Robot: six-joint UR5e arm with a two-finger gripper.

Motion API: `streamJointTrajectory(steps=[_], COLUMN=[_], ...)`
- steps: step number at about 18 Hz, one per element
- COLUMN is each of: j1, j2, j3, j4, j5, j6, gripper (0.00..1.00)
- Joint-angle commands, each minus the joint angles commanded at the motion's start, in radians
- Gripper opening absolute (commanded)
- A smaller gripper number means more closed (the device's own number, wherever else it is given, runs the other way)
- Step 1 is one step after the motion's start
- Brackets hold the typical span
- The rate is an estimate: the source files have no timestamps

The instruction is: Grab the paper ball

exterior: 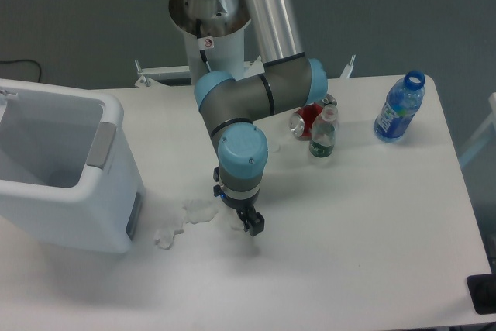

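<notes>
The paper ball [235,220] is a faint white lump on the white table, just left of the dark fingertips and partly hidden by the wrist. My gripper [250,224] points down right beside it, close to the tabletop. Only one dark finger [255,224] shows clearly, so the gap between the fingers cannot be made out. I cannot tell whether the ball lies between the fingers or next to them.
Two other white paper wads lie to the left, a rounder one [199,209] and a lobed one [166,235]. A white bin [108,184] stands at the left. A crushed red can [304,122], a small green bottle [323,137] and a blue bottle [399,108] stand at the back right.
</notes>
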Motion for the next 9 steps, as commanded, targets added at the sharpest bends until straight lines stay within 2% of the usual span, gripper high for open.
streamJointTrajectory(steps=[9], j1=[-0.002], j2=[-0.005], j3=[0.002], j4=[0.008], j5=[0.0], j6=[-0.054], gripper=[0.24])
